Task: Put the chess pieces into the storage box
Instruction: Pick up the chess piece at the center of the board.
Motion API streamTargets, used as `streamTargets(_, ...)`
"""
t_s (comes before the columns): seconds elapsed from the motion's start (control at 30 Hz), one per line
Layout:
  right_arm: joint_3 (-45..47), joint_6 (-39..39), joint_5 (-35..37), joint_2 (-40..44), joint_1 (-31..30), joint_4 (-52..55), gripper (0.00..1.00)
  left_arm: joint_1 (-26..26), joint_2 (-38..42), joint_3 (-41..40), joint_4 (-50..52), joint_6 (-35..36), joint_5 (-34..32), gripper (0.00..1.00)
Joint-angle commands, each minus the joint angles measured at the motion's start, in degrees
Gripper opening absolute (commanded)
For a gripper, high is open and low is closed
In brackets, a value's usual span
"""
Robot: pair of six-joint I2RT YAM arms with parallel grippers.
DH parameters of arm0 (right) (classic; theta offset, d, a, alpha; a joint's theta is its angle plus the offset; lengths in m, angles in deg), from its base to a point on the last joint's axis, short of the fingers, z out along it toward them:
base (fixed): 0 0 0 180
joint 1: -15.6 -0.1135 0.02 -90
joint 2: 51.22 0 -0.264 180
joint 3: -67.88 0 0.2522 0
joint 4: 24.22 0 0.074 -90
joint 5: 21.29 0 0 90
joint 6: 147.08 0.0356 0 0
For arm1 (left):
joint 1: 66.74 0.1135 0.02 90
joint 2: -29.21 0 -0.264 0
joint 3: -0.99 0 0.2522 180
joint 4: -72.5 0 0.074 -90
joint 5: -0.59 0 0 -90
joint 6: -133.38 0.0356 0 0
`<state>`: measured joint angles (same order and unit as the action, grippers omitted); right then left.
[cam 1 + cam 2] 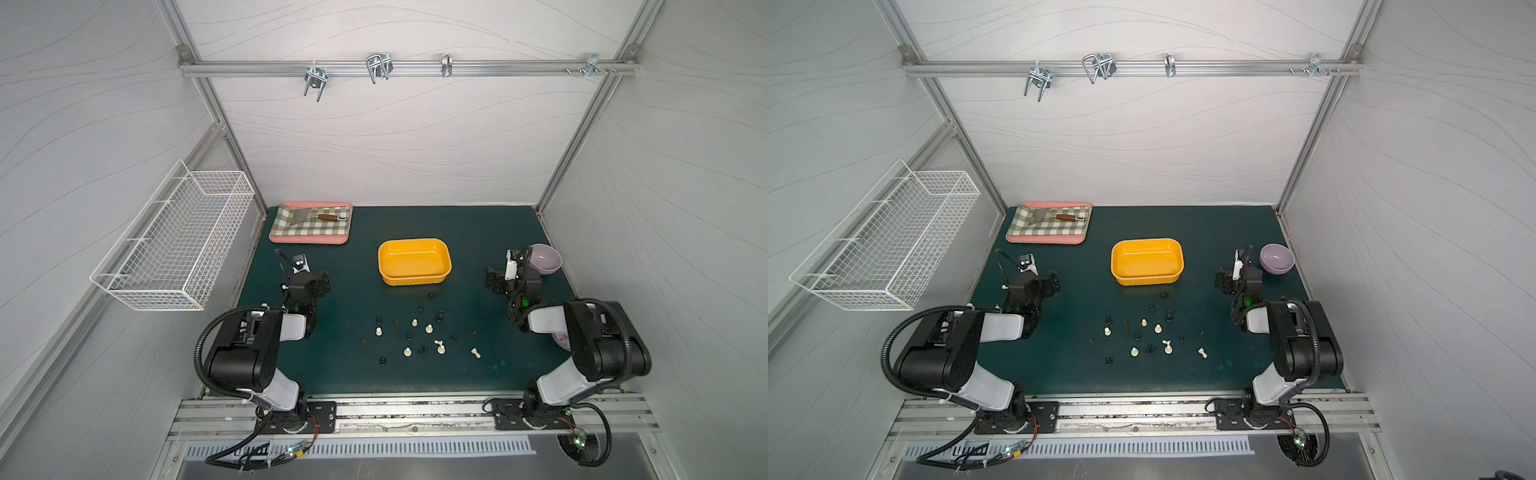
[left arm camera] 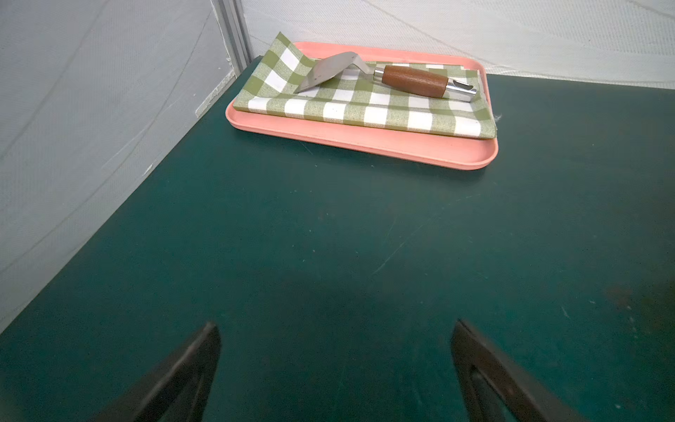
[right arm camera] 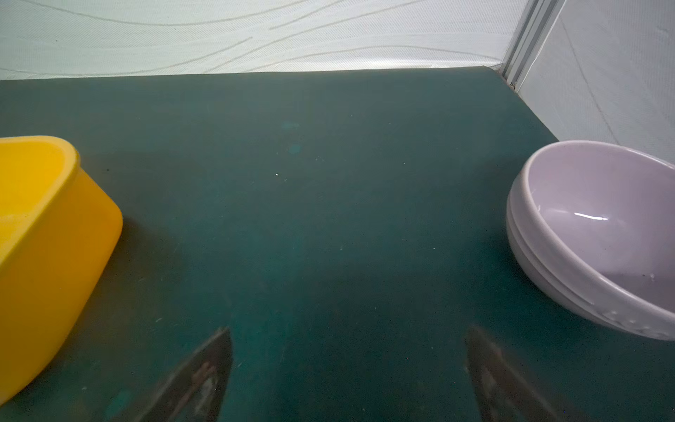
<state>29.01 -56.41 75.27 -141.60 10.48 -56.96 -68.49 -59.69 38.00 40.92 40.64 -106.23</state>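
Note:
Several tiny chess pieces (image 1: 414,322) (image 1: 1144,322), black, cream and dark brown, lie scattered on the green mat in front of the storage box. The storage box (image 1: 413,259) (image 1: 1146,259) is a yellow-orange tub, empty, at mid-table; its corner (image 3: 54,237) shows in the right wrist view. My left gripper (image 1: 322,282) (image 2: 334,323) hovers open over bare mat left of the box. My right gripper (image 1: 492,282) (image 3: 349,329) stands open over bare mat, between the box and a bowl. Neither holds anything. No piece shows in either wrist view.
A pink tray (image 1: 307,240) (image 2: 365,144) at the back left carries a checkered cloth and a wooden-handled spatula (image 2: 412,81). A lilac bowl (image 1: 546,257) (image 3: 584,219) sits by the right wall. A white wire basket (image 1: 174,245) hangs on the left wall.

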Motion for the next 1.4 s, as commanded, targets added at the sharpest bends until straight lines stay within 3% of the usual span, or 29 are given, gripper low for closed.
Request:
streamTargets(0.0, 0.25, -0.12, -0.07, 0.06, -0.32, -0.7, 0.99, 0.35, 0.03, 0.93, -2.47, 0.21, 0.42, 0.99)
streamTargets(1.03, 0.13, -0.08, -0.9, -0.01, 0.07, -0.66, 0.99, 1.58, 0.2, 1.47, -1.07, -0.26, 3.26, 0.99)
streamTargets(1.13, 0.51, -0.04, -0.45, 2.01, -0.35, -0.37, 0.99, 1.58, 1.39, 1.11, -2.39, 0.3, 2.47, 0.87)
streamTargets(1.23, -8.15, -0.92, -2.71, 14.31, -0.9, 25.79, 0.99, 1.58, 11.52, 11.48, 24.48, 1.2, 5.31, 0.85)
streamTargets(1.37, -18.09, -1.51, -4.87, 21.5, -4.57, 43.01, 0.99, 1.5, 16.27, 22.91, 41.96, 1.21, 15.47, 0.85)
